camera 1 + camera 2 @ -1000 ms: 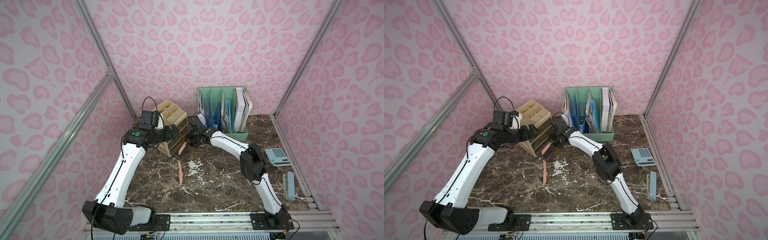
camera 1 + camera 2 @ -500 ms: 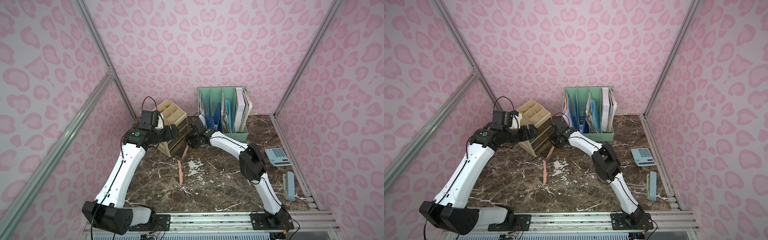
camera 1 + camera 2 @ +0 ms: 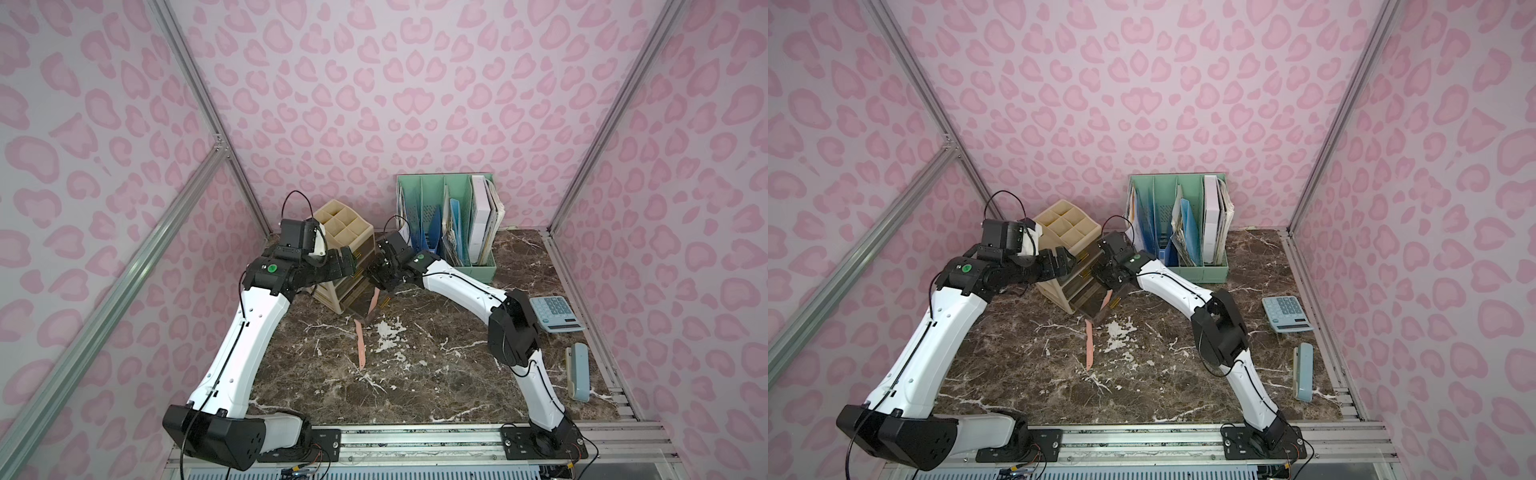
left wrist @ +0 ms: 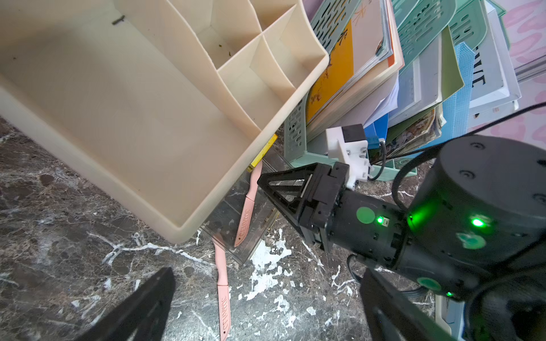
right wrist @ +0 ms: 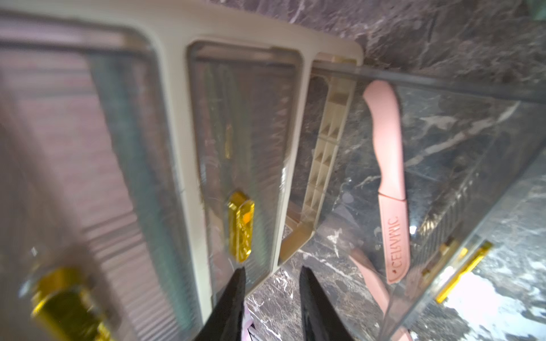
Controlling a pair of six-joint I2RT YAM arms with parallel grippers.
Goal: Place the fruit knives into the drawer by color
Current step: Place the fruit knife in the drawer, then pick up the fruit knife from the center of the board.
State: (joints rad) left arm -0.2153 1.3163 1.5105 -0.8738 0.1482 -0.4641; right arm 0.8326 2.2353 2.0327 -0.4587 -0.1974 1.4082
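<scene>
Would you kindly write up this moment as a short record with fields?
storage: beige drawer organizer, bottom drawer pulled open
in drawer: one pink fruit knife
on table: second pink fruit knife, one end tucked under the drawer front
right gripper: open, empty, close to the drawer fronts
left gripper: open, empty, near the organizer
other items: file rack, calculator, stapler

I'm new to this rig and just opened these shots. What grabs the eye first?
The left gripper and right gripper meet at the beige drawer unit at the back of the marble table; its clear bottom drawer stands pulled out. One pink knife lies inside it; a second pink knife lies on the table, one end under the drawer's front.
</scene>
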